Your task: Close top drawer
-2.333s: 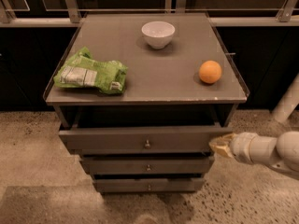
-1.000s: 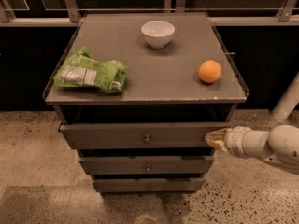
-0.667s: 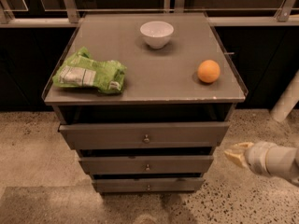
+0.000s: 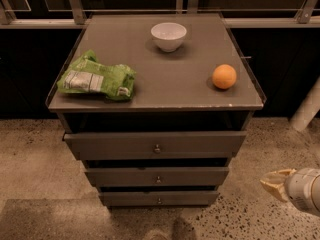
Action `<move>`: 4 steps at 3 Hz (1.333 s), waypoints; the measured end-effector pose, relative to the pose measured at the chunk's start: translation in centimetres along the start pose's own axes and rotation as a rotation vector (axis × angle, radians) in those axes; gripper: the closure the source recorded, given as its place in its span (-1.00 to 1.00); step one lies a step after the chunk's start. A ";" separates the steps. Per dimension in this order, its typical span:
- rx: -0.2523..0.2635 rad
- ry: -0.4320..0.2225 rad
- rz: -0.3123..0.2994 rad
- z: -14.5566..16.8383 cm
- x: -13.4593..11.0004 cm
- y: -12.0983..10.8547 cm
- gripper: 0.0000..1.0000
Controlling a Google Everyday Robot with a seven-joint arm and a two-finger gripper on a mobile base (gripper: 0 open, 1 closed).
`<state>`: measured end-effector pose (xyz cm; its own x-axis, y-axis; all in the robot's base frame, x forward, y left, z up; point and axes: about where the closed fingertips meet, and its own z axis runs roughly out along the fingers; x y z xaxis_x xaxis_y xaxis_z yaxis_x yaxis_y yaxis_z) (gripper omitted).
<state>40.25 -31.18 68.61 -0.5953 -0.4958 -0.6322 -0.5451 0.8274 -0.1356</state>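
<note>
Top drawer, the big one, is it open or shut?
Open: the wide grey top drawer juts forward, with a dark gap above it. The pincer hangs low at right, apart.

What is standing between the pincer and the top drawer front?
Nothing visible. The pincer hangs low to the right of the top drawer, apart from it, with only floor between them.

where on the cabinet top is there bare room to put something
Widest bare patch on the cabinet top: between the green bag and the orange, in front of the white bowl. The back left corner is bare too. Tightest at the front left, where the bag lies. The gripper is low at right, over the floor.
</note>
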 end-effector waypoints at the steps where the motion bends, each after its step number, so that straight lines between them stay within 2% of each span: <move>1: 0.001 -0.001 -0.001 0.0 0.0 0.0 0.18; 3: 0.001 -0.001 -0.002 0.0 0.0 0.0 -0.79; 4: 0.001 -0.001 -0.002 0.0 0.0 0.0 -1.00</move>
<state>40.28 -31.18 68.65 -0.5941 -0.4970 -0.6325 -0.5457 0.8267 -0.1370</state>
